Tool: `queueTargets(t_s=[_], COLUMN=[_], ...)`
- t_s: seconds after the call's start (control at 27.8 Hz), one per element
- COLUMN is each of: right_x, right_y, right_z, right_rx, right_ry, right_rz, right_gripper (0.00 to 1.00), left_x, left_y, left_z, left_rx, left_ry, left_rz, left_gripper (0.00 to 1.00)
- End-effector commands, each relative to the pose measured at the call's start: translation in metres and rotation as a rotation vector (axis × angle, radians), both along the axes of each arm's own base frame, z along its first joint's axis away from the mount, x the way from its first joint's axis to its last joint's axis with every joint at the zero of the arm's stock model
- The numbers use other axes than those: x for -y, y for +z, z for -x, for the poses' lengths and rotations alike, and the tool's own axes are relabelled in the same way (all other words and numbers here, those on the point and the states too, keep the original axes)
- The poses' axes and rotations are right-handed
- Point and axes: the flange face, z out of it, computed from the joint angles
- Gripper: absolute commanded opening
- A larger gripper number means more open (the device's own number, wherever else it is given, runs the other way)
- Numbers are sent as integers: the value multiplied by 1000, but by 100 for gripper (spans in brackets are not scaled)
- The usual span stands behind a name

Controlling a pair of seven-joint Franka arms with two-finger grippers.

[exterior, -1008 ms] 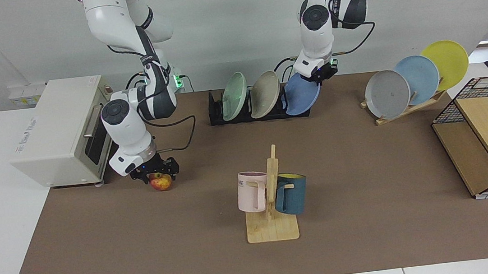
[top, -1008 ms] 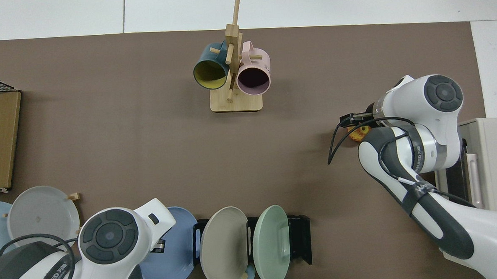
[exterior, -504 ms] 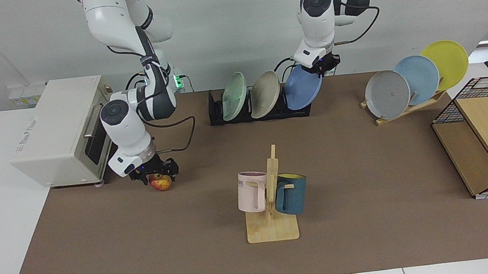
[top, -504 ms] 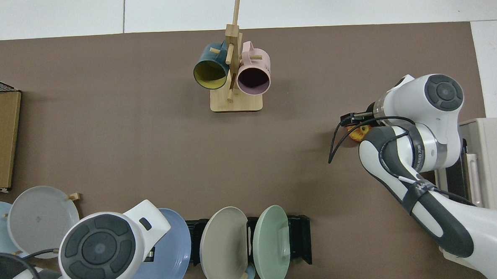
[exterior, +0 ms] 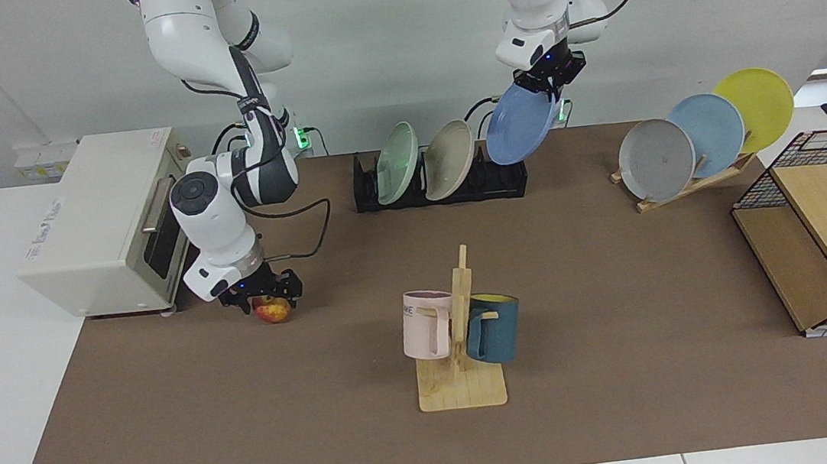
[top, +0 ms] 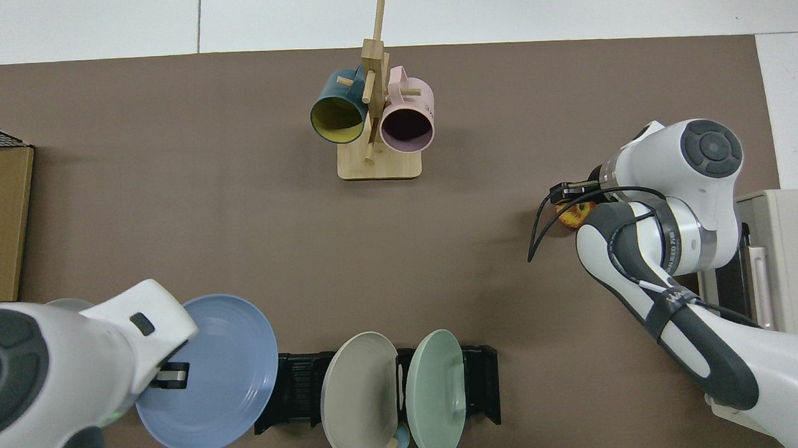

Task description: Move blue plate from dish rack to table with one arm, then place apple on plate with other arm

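Blue plate (exterior: pixel 520 123), tilted, is held by its upper rim in the closed left gripper (exterior: pixel 546 80) above the end of the dish rack (exterior: pixel 439 183) at the table's (exterior: pixel 618 279) far edge, while the right gripper is starting to close around the apple (exterior: pixel 272 308) on the table beside the toaster oven (exterior: pixel 105 222).

The pink mug (exterior: pixel 427 324) shows the letters "ME" near its rim, while print on the toaster oven (exterior: pixel 99 223) stays too small to read.
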Motion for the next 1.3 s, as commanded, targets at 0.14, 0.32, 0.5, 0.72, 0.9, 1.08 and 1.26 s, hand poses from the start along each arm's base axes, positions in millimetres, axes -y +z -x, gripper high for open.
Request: queueTargets(t_s=[0.14, 0.32, 0.5, 0.72, 0.9, 1.08, 1.26], right_x=[8, 11, 9, 3, 0, -9, -16], right_y=[-10, -11, -5, 19, 53, 86, 123], right_z=[4, 5, 2, -7, -19, -20, -15], right_rx=[-24, -32, -27, -20, -35, -28, -29], right_ry=[-7, -8, 7, 19, 32, 48, 60], right_rz=[5, 6, 7, 8, 20, 24, 23], right_gripper=[48, 14, 0, 0, 0, 0, 0], left_x=[-50, -59, -66, -70, -73, -68, -45], left_y=[8, 6, -5, -34, -67, -98, -149], left_z=[-85, -99, -113, -130, -134, -134, -129], left_rx=[-1, 46, 58, 42, 11, 2, 12], left_ry=[49, 65, 83, 48, 15, 40, 54], left_rz=[184, 256, 309, 394, 456, 503, 543], left_gripper=[0, 0, 0, 0, 0, 0, 0])
